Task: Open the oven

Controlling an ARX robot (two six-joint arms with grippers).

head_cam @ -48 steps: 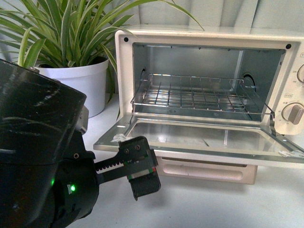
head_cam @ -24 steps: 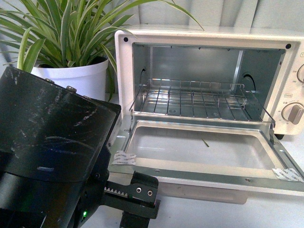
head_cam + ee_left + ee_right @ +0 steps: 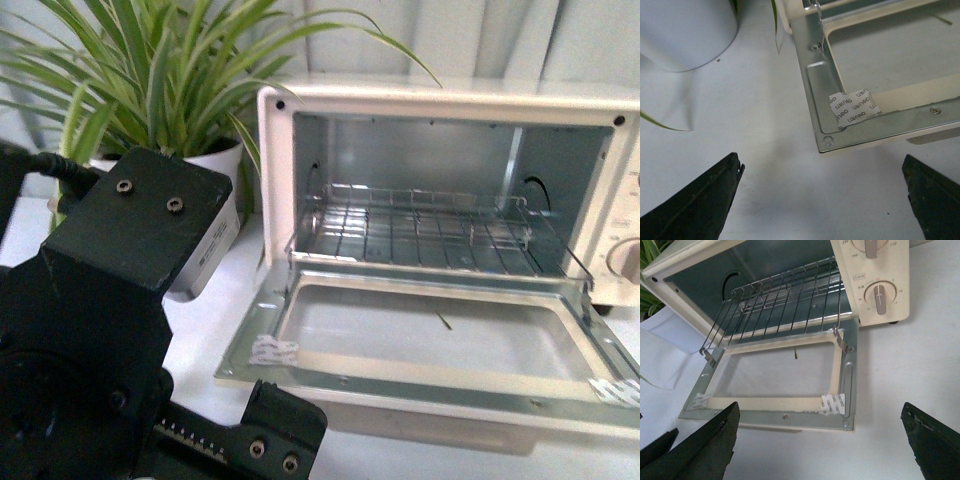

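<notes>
The cream-white oven [image 3: 440, 100] stands at the back with its door [image 3: 430, 385] folded down flat in front of it, glass panel up. Its wire rack [image 3: 420, 225] sits inside the bare cavity. My left gripper [image 3: 821, 162] is open over the white table just off the door's near left corner [image 3: 827, 144], touching nothing. In the front view the left arm [image 3: 100, 330] fills the lower left, with one finger [image 3: 285, 440] below the door's edge. My right gripper [image 3: 820, 409] is open too, hovering above the door's front rail [image 3: 765, 415], empty.
A spider plant in a white pot [image 3: 215, 215] stands left of the oven, close to the left arm; the pot [image 3: 685, 30] shows in the left wrist view. White stickers [image 3: 852, 106] mark the door's corners. Knobs [image 3: 880, 297] line the oven's right side.
The door has dropped from roughly level to fully folded down. My left gripper has let go of its edge and sunk toward the bottom of the front view while the arm rose.
</notes>
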